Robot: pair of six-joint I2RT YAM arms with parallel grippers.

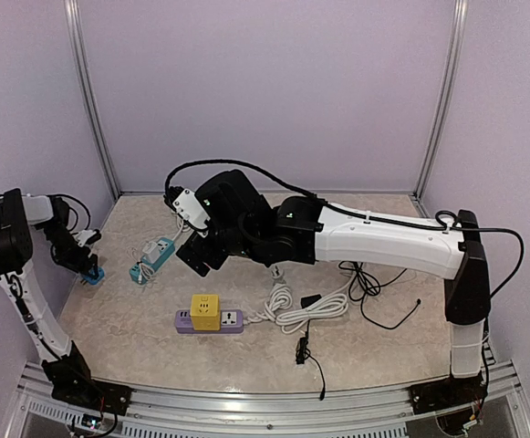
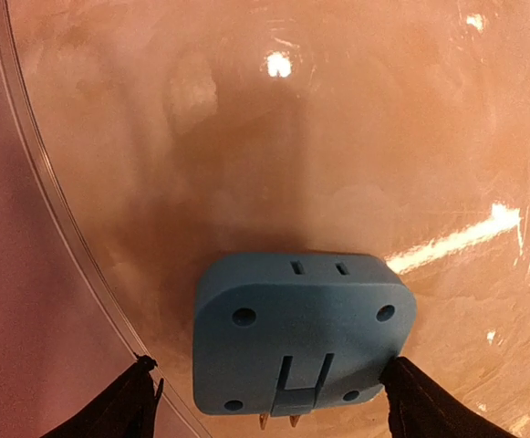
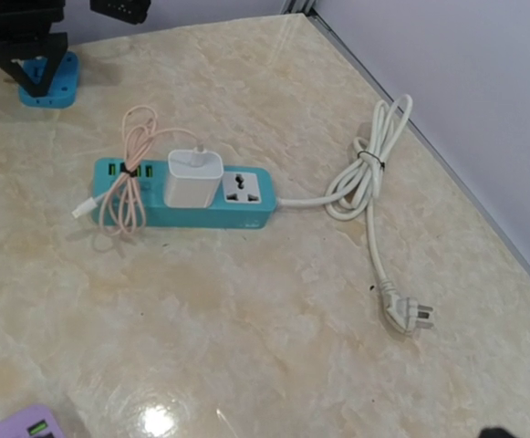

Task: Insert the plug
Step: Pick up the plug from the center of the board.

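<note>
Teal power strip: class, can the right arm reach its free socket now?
Probably yes: the right gripper hangs open close by, and nothing covers the free socket beside the white charger.

White-shelled arms (image 1: 383, 242) with black joints (image 1: 470, 274), black left hand (image 1: 89, 268), looping cables (image 1: 246, 168).

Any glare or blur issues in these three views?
Left wrist: orange cast, glare streaks on the table, blue adapter slightly soft. Right wrist: sharp, teal power strip crisp, one glare spot at the bottom edge. Top external: even light, soft shadows, no glare.
</note>
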